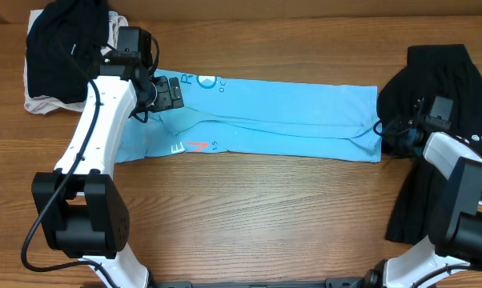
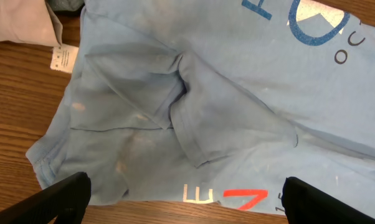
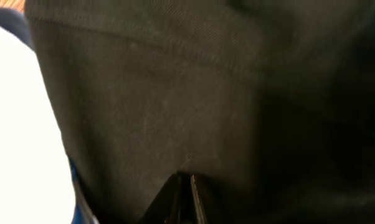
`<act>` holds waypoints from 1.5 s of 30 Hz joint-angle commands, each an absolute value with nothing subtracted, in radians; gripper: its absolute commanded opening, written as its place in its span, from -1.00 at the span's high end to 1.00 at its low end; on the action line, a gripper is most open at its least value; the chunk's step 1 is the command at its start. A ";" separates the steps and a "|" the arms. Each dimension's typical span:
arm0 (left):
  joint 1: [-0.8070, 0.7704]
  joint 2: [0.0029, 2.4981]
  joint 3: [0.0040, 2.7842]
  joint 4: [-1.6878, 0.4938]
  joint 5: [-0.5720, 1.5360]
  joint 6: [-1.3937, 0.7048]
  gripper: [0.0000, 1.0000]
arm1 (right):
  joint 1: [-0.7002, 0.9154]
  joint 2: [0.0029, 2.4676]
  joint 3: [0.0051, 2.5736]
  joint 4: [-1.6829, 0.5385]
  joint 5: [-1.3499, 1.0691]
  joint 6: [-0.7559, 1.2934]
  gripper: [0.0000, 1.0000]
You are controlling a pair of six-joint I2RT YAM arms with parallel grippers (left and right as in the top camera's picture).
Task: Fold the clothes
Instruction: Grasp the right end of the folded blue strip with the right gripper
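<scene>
Lying across the middle of the wooden table [image 1: 265, 216] from nine to three o'clock, the light blue cotton T-shirt with printed lettering [image 1: 289, 116] is already narrowed into a long strip, its sleeve tucked in at the nine o'clock end. I judge the lengthwise folds done and the crosswise fold still to come.

The left gripper [image 1: 170, 92] hangs over the nine o'clock end with its jaws spread wide and nothing between them. The right gripper [image 1: 389, 132] sits at the three o'clock end, where blue cloth meets black, its jaws drawn nearly together. Whether they pinch any fabric I cannot tell from the wrist view.

The next move likely calls for each gripper to take a corner at one end and carry it over to the other.

A black knit garment [image 1: 449, 88] lies touching the shirt at three o'clock, and a stray grasp could catch it. At ten o'clock a black cloth heap [image 1: 61, 48] rests on a pale beige garment [image 1: 41, 102], just beside the shirt's collar end.
</scene>
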State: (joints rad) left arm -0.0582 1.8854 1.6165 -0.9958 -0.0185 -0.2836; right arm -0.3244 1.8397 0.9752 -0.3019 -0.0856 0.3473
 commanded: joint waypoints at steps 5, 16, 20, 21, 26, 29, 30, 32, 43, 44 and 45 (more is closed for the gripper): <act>-0.053 1.880 1.631 -0.995 -0.010 -0.265 -1.00 | -0.415 1.928 0.982 -0.314 -0.001 0.352 0.81; -0.053 1.880 1.631 -0.995 -0.010 -0.264 -0.99 | -0.588 1.945 1.001 -0.350 -0.095 0.375 0.74; -0.053 1.880 1.631 -0.995 -0.010 -0.231 -1.00 | -0.643 1.943 1.057 -0.405 -0.170 0.399 0.53; -0.053 1.880 1.631 -0.995 -0.010 -0.227 -1.00 | -0.652 1.943 1.077 -0.424 -0.202 0.396 0.45; -0.053 1.880 1.631 -1.010 -0.007 -0.227 -1.00 | -0.661 1.918 1.193 -0.506 -0.459 0.271 -0.03; -0.053 1.880 1.631 -1.024 -0.007 -0.222 -1.00 | -0.653 1.880 1.262 -0.582 -0.525 0.224 -0.38; -0.053 1.880 1.631 -1.028 -0.007 -0.220 -1.00 | -0.648 1.869 1.283 -0.609 -0.535 0.200 -0.57; -0.053 1.880 1.631 -1.034 -0.007 -0.220 -0.99 | -0.630 1.850 1.322 -0.670 -0.545 0.145 -1.00; -0.053 1.880 1.631 -1.036 -0.007 -0.208 -0.99 | -0.348 1.842 1.329 -0.717 -0.258 0.033 -1.00; -0.053 1.880 1.631 -1.036 -0.007 -0.205 -0.99 | -0.320 1.842 1.329 -0.720 -0.221 0.033 -1.00; -0.053 1.880 1.631 -1.036 -0.007 -0.205 -1.00 | -0.294 1.842 1.329 -0.722 -0.187 0.033 -1.00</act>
